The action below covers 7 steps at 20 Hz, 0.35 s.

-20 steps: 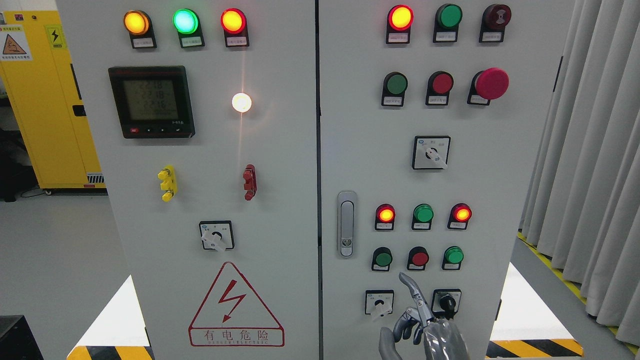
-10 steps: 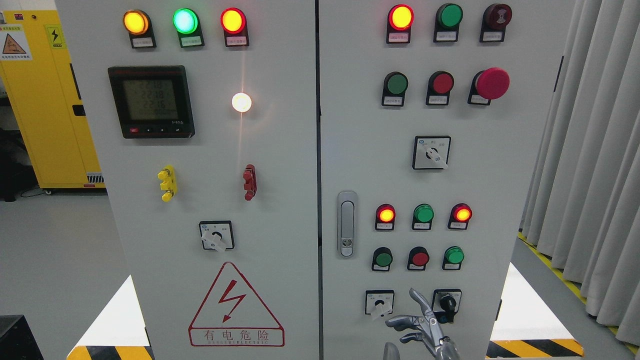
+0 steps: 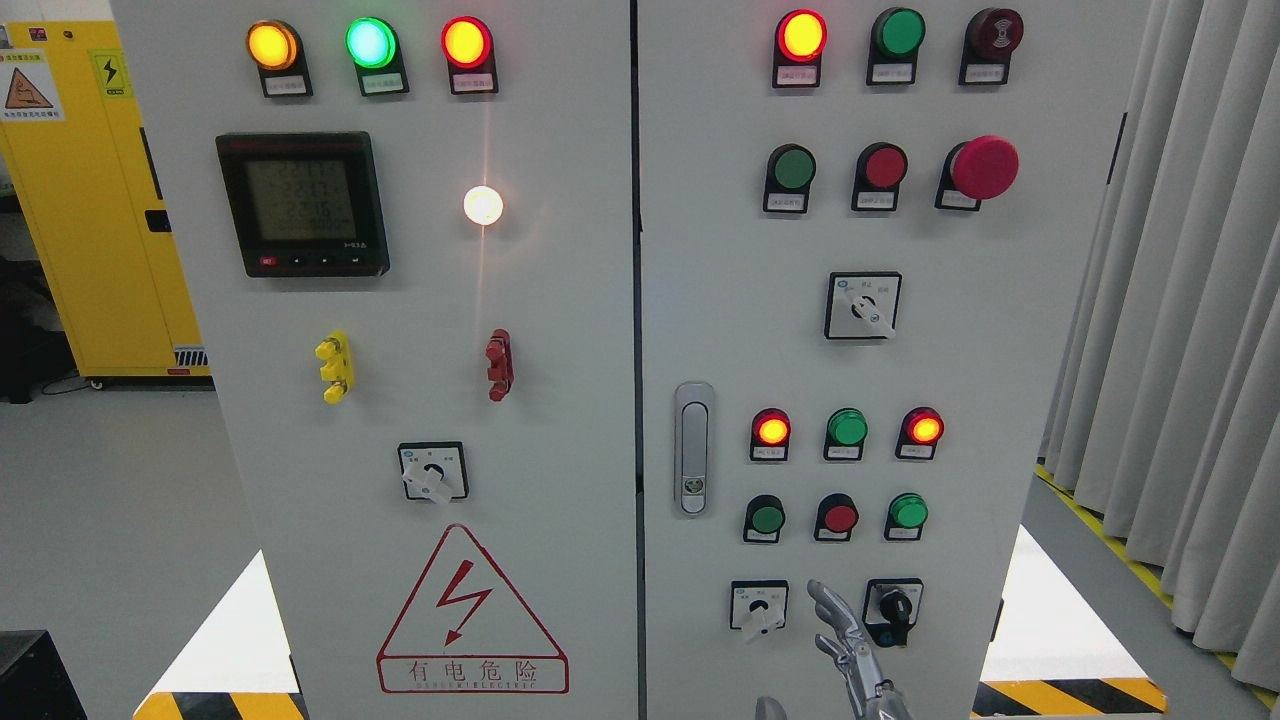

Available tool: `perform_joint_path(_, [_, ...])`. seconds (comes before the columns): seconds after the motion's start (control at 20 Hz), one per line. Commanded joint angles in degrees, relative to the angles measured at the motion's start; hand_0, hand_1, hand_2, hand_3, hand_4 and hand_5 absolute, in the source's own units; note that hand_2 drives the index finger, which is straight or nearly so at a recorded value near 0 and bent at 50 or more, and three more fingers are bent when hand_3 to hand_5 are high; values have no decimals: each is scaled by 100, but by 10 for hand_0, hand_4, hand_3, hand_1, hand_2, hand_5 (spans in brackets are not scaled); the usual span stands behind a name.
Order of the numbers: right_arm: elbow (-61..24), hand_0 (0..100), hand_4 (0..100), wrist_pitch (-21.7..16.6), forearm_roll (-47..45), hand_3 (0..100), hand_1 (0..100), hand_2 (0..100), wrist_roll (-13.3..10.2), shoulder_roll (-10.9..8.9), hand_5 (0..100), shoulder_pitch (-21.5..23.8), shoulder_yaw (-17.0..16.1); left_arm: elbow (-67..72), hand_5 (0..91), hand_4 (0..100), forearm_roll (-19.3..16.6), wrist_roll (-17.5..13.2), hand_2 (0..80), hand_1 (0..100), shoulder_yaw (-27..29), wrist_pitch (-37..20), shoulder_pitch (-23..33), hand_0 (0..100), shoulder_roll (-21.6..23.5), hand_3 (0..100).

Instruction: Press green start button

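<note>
Grey curtains (image 3: 1180, 300) hang at the right of a big grey metal cabinet (image 3: 560, 330) full of lights and buttons. Low at the bottom edge, the shiny silver right robot hand (image 3: 845, 650) comes up with one finger (image 3: 830, 605) pointing up between two black-and-white turn switches (image 3: 758, 607). It holds nothing; the other fingers are cut off by the edge. Five round green lights and buttons sit on the right door: one (image 3: 767, 518) and another (image 3: 908, 511) just above the hand, one a little higher, and two (image 3: 793, 168) high up.
</note>
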Motion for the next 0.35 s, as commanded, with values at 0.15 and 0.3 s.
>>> perform_joint_path(0.15, [21, 425, 0, -1, -60, 0, 695, 0, 31, 4, 0, -4, 102, 0, 0, 0, 0, 0, 0, 556, 1, 1, 0, 120, -1, 0])
perform_joint_path(0.3, [21, 413, 0, -1, -60, 0, 697, 0, 31, 4, 0, -4, 137, 0, 0, 0, 0, 0, 0, 556, 1, 1, 0, 120, -1, 0])
